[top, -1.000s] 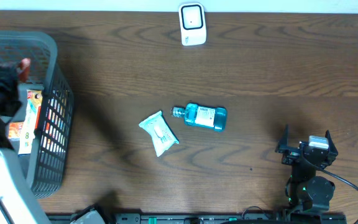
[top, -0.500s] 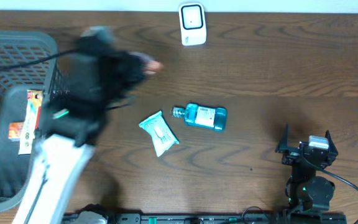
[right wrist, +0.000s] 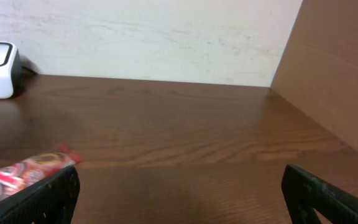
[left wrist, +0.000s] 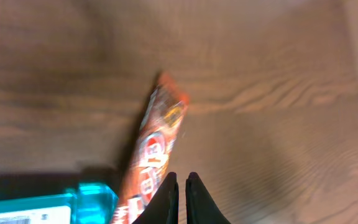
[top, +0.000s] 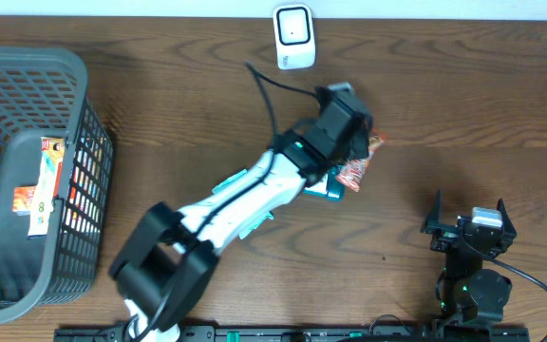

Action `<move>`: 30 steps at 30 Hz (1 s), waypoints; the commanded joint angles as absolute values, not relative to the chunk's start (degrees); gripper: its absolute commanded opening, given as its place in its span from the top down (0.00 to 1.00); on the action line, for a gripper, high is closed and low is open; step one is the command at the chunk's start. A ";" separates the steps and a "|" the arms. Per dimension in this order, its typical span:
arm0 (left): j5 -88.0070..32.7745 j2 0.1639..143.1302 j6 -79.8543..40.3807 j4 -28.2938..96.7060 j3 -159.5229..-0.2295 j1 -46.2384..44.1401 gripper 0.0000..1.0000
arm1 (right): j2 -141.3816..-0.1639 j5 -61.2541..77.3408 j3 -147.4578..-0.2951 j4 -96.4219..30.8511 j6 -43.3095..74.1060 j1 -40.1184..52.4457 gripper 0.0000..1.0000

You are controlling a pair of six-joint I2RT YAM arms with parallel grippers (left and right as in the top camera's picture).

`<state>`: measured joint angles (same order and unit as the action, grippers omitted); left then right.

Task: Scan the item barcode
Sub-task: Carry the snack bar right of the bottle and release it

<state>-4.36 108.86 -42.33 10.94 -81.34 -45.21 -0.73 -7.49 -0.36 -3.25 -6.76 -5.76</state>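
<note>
A second ago the left end effector (top: 352, 122) was over the dark grey plastic mesh basket (top: 65, 65), and half a second ago it was a blur mid-swing. It now reaches past the middle of the brown wooden worktop (top: 463, 95). The red-orange foil snack packet (top: 357, 169) pinched in it came along and now hangs at the right end of the blue plastic bottle (top: 325, 191). The white left arm (top: 245, 195) now covers most of the white-and-teal wipes pouch (top: 235, 179).

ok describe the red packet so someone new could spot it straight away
Find the white scanner at the table's far edge, then come toward the middle to the blue bottle under the left arm. Just right of it, the left gripper pinches a slim red-orange packet, the only red thing outside the basket.
</note>
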 commanded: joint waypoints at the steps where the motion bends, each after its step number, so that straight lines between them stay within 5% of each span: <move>1: -4.01 111.48 -41.12 10.61 -81.45 -46.50 0.92 | -0.64 -7.79 -0.32 -3.46 -7.35 -5.52 0.01; 9: -4.03 110.76 -36.80 10.70 -81.47 -46.26 0.86 | -0.64 -7.79 -0.32 -3.46 -7.35 -5.52 0.01; 13: -3.51 106.91 -29.12 13.87 -82.67 -44.45 0.41 | -0.64 -7.79 -0.32 -3.46 -7.35 -5.52 0.01; 17: 1.32 99.44 -23.90 22.46 -86.11 -39.94 0.22 | -0.64 -7.79 -0.32 -3.46 -7.35 -5.52 0.01; 23: 5.65 86.56 -20.21 33.17 -91.57 -27.46 0.13 | -0.64 -7.79 -0.32 -3.46 -7.35 -5.52 0.01; 30: 5.65 74.22 -29.30 39.81 -91.74 -2.39 0.09 | -0.64 -7.79 -0.32 -3.46 -7.35 -5.52 0.01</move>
